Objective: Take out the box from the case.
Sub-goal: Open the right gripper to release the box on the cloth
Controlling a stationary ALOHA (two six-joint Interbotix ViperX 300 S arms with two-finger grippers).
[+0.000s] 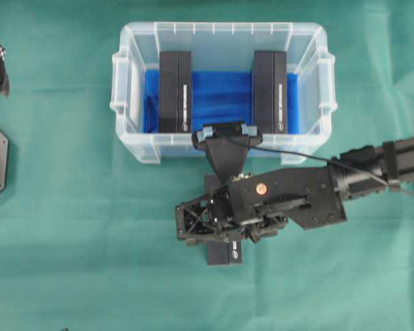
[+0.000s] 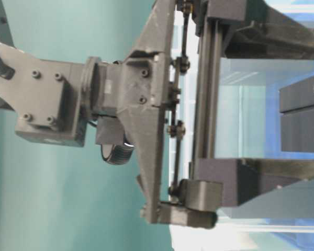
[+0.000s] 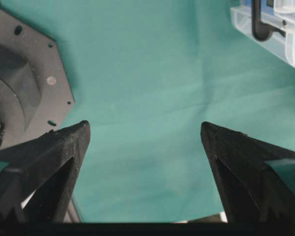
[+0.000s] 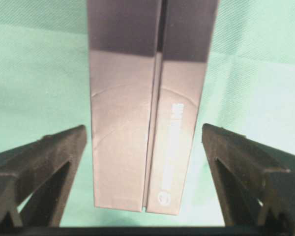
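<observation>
Overhead view: a clear plastic case (image 1: pixel 310 141) is sitting on a green cloth (image 1: pixel 69 227), directly beyond the right gripper (image 1: pixel 224 231). A blue cloth (image 1: pixel 221 96) is lining the case bottom. Two dark boxes are standing inside it, one at the left (image 1: pixel 175 89) and one at the right (image 1: pixel 270 89), with the blue lining showing between them. A third dark box (image 1: pixel 224 256) is lying on the green cloth outside the case, under the right gripper, its near end poking out below the gripper. The right arm (image 1: pixel 372 165) is reaching in from the right edge. The left gripper is not showing here.

Table-level view: the right gripper (image 2: pixel 303 112) is filling the frame sideways, its two fingers standing wide apart. Between them a dark box (image 2: pixel 302 112) is showing in front of the clear case wall (image 2: pixel 240 120).

Left wrist view: the left gripper (image 3: pixel 145 132) is hanging open over bare green cloth (image 3: pixel 147 98), nothing between its fingers. A corner of the case (image 3: pixel 265 32) is sitting far ahead and to the right of it. A black octagonal plate (image 3: pixel 24 83) is lying to its left.

Right wrist view: the right gripper (image 4: pixel 143 135) is standing open. The dark box (image 4: pixel 150 108) is lying on the green cloth (image 4: pixel 39 83) between its fingers, stretching away ahead, with a clear gap of cloth on each side, so neither finger is touching it.
</observation>
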